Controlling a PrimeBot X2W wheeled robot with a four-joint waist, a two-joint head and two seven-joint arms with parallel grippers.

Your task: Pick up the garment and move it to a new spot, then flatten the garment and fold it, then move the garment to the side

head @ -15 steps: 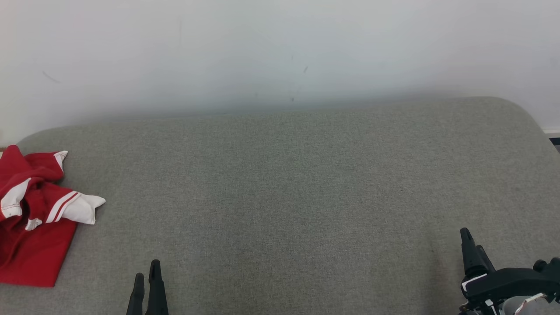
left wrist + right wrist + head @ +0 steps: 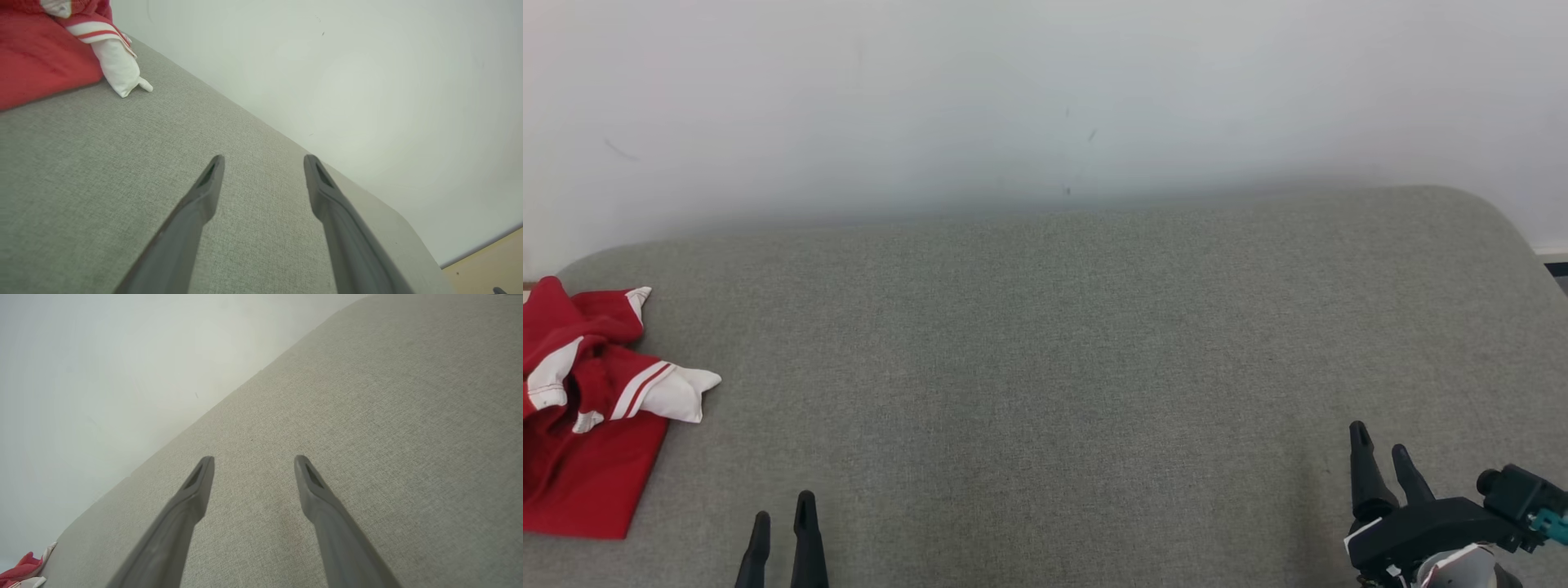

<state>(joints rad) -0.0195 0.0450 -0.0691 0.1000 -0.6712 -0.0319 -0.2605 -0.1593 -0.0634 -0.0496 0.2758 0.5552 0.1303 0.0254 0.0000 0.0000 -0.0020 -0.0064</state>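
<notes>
Head view: a crumpled red garment (image 2: 588, 425) with white trim lies at the far left edge of a grey fabric-covered bench (image 2: 1045, 343), partly cut off by the frame. Compared with half a second earlier, the left pincer (image 2: 783, 506) at the bottom edge has drifted a little toward the garment. The right pincer (image 2: 1379, 438) at the lower right has swung inward and turned. The whole picture has also dipped slightly, so the camera itself moved. Both pincers are spread wide and hold nothing, so the pickup looks barely begun, with the left arm the likelier one to reach. Between them the bench is bare, giving broad room to lay the cloth out, and a pale wall (image 2: 1045, 98) runs close behind its rear edge. Left wrist view: wide-set fingers (image 2: 192, 212) point over the grey surface, with the garment's white sleeve (image 2: 118, 65) at the top left, well apart. The bench's rounded corner drops to a tan floor (image 2: 490, 265) at the lower right. Right wrist view: the open fingers hang over bare bench, with a red scrap of the garment far off in the lower left corner.
</notes>
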